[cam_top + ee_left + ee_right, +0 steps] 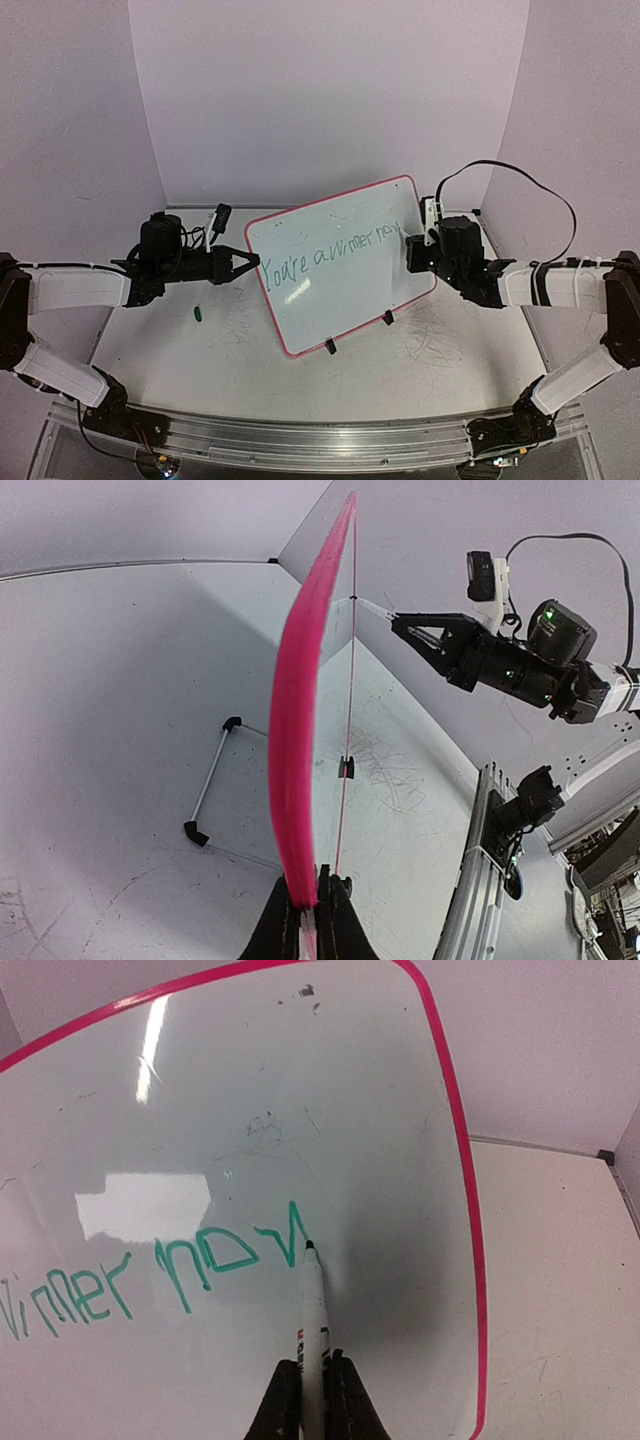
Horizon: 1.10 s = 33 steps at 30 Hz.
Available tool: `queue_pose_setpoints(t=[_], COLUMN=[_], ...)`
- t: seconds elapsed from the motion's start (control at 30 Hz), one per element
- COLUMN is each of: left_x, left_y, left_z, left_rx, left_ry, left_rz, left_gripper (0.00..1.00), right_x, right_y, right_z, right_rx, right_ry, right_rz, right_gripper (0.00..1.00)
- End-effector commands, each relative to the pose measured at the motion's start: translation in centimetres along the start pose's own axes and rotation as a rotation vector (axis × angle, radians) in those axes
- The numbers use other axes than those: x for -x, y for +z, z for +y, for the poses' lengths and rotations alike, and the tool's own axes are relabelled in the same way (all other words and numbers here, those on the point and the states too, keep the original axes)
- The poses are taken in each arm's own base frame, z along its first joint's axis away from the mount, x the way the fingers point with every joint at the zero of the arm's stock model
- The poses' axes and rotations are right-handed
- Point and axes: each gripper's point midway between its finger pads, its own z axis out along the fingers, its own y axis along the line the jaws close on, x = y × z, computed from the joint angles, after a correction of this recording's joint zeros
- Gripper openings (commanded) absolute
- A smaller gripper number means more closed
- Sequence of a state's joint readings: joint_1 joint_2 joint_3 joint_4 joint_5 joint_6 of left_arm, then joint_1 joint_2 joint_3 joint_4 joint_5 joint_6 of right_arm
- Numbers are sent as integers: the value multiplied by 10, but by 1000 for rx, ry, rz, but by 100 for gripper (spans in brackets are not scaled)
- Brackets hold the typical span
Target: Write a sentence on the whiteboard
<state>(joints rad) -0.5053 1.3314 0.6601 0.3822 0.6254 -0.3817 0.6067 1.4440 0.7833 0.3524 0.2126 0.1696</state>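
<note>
At 3 o'clock on the whiteboard (340, 305), our right gripper (310, 1375) clamps the marker (313, 1300), left gripper (308, 905) clamps its 9 o'clock edge (skinny hold); if we press hard, it might twist loose.

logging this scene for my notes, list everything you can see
whiteboard: 1, white with pink frame, standing tilted mid-table
sentence: 1 line, green, across the whiteboard
marker: 1, white with dark tip, tip on the whiteboard at the sentence's end
cap: 1, small, green, probably a cap, on the table left of the whiteboard
feet: 2, black, at the whiteboard's bottom edge
table: 1, white, scuffed, under everything
left gripper: 1, black, shut on the whiteboard's left edge
right gripper: 1, black, shut on the marker
</note>
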Motion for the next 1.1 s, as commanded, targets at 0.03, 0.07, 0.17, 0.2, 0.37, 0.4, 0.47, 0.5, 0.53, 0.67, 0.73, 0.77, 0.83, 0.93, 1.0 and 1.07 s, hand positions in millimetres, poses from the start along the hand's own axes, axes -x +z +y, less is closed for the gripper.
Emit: queue_pose_setpoints(t=[0.03, 0.07, 0.17, 0.2, 0.37, 0.4, 0.47, 0.5, 0.53, 0.67, 0.73, 0.77, 0.83, 0.93, 1.0, 1.07], left_x=[14, 14, 15, 15, 14, 14, 15, 15, 15, 15, 15, 15, 16, 16, 16, 15], left_y=[-4, -4, -4, -4, -4, -4, -5, -5, -6, -7, -7, -7, -7, -7, -7, -7], left_z=[0, 0, -1, -1, 0, 0, -1, -1, -1, -2, -2, -2, -2, -2, -2, -1], left_rx=[27, 26, 26, 27, 27, 27, 26, 25, 26, 27, 27, 28, 29, 30, 30, 32], left_ry=[72, 72, 72, 71, 70, 70, 73, 74, 75, 77, 77, 76, 77, 79, 78, 75], left_rz=[-24, -24, -26, -26, -23, -24, -26, -26, -27, -30, -30, -31, -32, -34, -32, -31], left_gripper=[0, 0, 0, 0, 0, 0, 0, 0, 0, 0, 0, 0, 0, 0, 0, 0], right_x=[-7, -4, 8, 13, 29, 30, 30, 29, 28, 25, 30, 30, 33, 27, 20, 17], right_y=[-3, -2, 2, 4, 12, 14, 17, 18, 19, 13, 2, -3, -14, -19, -18, -16], right_z=[-7, -5, -2, -1, 2, 2, 1, 0, 0, 1, 1, 0, -1, -1, -1, -2], right_rx=[-26, -23, -18, -19, -29, -33, -38, -42, -45, -27, -9, -5, 6, 31, 33, 27], right_ry=[10, 10, 8, 8, 0, -1, -1, -1, -2, -1, 8, 13, 25, 38, 38, 36], right_rz=[14, 9, -17, -28, -61, -61, -59, -56, -55, -48, -62, -64, -73, -54, -36, -29], right_gripper=[0, 0, 0, 0, 0, 0, 0, 0, 0, 0, 0, 0, 0, 0, 0, 0])
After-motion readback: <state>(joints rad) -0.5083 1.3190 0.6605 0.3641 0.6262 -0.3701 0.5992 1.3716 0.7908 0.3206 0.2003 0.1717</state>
